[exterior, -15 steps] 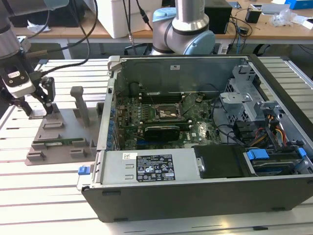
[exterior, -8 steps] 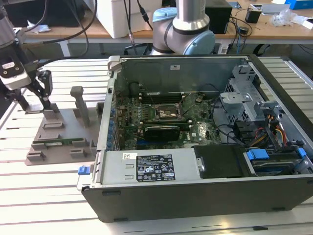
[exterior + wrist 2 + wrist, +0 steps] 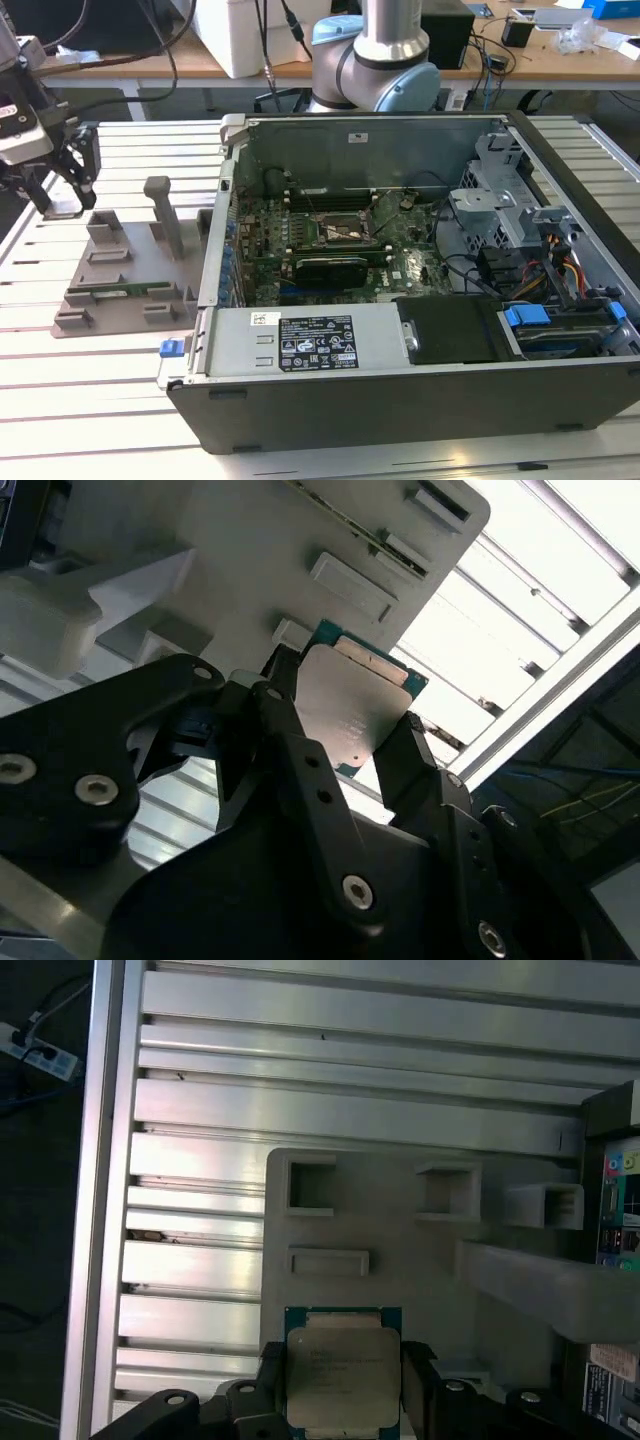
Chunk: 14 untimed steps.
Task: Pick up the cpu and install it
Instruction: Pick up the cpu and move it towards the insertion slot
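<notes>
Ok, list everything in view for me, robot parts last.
table: one, silver slats, under everything.
computer case: one, dark grey, open, on the table.
motherboard: one, green, inside the computer case.
tray: one, grey, at the exterior view's left of the computer case.
cpu: one, silver-grey on green, over the tray, gripped at two edges.
arm: one, silver and blue, behind the computer case.
gripper: one, black, shut on the cpu.

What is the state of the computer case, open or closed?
Open: the computer case lies with its upper side uncovered; the exterior view shows the motherboard and cables inside.
</notes>
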Tool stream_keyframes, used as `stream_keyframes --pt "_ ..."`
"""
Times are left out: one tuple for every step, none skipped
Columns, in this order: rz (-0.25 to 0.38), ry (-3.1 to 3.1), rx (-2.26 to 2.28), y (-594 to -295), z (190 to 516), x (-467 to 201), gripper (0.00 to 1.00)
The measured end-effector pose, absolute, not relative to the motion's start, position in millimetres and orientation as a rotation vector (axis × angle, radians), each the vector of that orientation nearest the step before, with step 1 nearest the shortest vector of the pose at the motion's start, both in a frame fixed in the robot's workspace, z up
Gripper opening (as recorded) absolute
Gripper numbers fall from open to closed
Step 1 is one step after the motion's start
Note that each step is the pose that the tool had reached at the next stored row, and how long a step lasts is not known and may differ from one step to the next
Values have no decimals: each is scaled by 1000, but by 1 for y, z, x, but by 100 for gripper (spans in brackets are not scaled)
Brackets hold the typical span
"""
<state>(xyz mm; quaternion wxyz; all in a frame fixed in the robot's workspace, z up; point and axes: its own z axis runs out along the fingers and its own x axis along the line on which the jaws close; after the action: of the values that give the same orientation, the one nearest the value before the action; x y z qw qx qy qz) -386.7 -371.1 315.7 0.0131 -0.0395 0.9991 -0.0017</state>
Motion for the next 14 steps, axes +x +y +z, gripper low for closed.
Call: stream_keyframes --pt "-5 3113 -123 -371 330 -387 55" --pt "-5 3113 -123 -371 338 -387 55" --pt "-5 3113 -123 -371 345 -387 55" --pt "-5 3113 -123 -371 352 -387 55" --pt "-5 3113 -123 -371 358 -387 55" --pt "-5 3113 -123 -371 361 -387 55" --pt "-5 3113 -123 -371 363 -387 55" --pt "-5 3113 -123 -371 365 -387 55" --pt "-5 3113 -123 -371 367 -387 55" --pt "-5 3113 -123 -371 370 -387 55" --pt "-5 3113 -123 -371 373 -387 55" --pt "-5 3113 -123 -371 375 -387 55" --pt "-5 3113 -123 -371 379 -387 55" --pt "-5 3113 -123 -371 385 -387 55"
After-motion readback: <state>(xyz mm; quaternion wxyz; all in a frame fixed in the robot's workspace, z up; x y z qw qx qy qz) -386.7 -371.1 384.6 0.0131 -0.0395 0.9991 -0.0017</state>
